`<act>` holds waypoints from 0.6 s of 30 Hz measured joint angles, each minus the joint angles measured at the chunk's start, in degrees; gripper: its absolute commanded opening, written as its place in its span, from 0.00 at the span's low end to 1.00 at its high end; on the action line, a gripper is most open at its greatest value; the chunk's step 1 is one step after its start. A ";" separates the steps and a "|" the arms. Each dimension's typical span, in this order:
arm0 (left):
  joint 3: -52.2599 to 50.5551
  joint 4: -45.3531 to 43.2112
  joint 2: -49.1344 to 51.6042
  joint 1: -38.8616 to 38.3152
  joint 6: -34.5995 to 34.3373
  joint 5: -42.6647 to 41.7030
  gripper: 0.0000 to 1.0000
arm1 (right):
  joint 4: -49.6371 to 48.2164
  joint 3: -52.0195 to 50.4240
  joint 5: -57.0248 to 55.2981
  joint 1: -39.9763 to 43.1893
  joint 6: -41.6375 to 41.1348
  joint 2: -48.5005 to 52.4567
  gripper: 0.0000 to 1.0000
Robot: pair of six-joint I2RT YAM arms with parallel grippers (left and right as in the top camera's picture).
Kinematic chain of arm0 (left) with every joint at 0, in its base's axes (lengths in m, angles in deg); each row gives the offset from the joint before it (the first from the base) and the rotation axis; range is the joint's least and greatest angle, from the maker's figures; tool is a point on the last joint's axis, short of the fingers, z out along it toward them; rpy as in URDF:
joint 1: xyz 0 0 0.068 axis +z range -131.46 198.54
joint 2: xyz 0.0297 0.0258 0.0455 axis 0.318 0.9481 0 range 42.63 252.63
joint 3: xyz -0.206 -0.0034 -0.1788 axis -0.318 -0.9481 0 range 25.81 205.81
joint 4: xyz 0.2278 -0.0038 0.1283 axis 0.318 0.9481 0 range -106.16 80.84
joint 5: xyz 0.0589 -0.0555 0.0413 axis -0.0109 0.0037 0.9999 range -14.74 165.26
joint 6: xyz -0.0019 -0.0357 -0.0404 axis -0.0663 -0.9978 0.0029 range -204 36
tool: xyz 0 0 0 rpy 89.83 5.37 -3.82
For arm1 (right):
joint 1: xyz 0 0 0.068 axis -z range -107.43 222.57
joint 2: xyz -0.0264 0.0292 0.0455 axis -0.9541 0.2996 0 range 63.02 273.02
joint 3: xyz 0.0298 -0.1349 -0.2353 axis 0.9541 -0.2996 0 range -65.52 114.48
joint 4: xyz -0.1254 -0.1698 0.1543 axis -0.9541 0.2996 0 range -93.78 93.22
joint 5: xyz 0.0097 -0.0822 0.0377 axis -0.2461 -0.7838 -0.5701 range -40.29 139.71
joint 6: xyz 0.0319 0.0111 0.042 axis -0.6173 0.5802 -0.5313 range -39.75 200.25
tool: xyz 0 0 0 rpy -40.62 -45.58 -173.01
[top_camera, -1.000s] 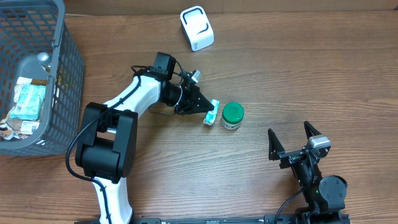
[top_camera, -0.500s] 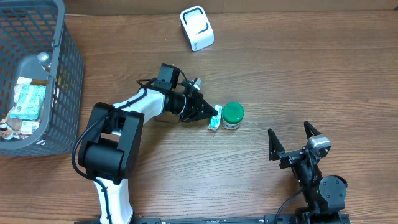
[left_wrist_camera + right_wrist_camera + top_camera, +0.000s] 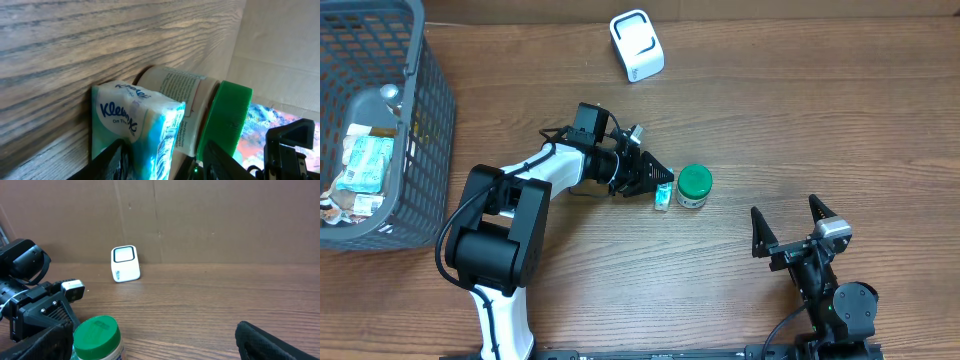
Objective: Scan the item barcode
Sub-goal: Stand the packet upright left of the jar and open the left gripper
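Near the middle of the table, the left gripper (image 3: pixel 663 182) has just parted its jaws about half-way, so the tissue pack (image 3: pixel 663 197) it was clamping now lies loose between them, against the green-lidded jar (image 3: pixel 694 185) at its 3 o'clock. The scanner (image 3: pixel 637 45) stands well apart at 12 o'clock, so I judge the pack set down, not being scanned; the right gripper (image 3: pixel 785 208), at 5 o'clock, gapes empty.

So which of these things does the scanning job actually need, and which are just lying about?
In the job: Kleenex tissue pack; white scanner; left pincer, open at the pack.
Lying about: green-lidded jar beside the pack; grey basket with packets inside; right pincer, open and idle.
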 measured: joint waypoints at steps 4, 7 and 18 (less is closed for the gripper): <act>0.00 0.68 -0.02 0.00 0.02 2.14 0.48 | 0.00 0.00 0.00 0.02 0.00 0.00 1.00; 0.02 1.81 -0.26 0.04 0.26 4.31 0.50 | 0.00 0.00 0.00 0.00 0.00 0.00 1.00; 0.04 5.68 -10.51 0.04 2.12 11.96 0.55 | 0.00 0.00 0.02 0.00 -0.04 0.00 1.00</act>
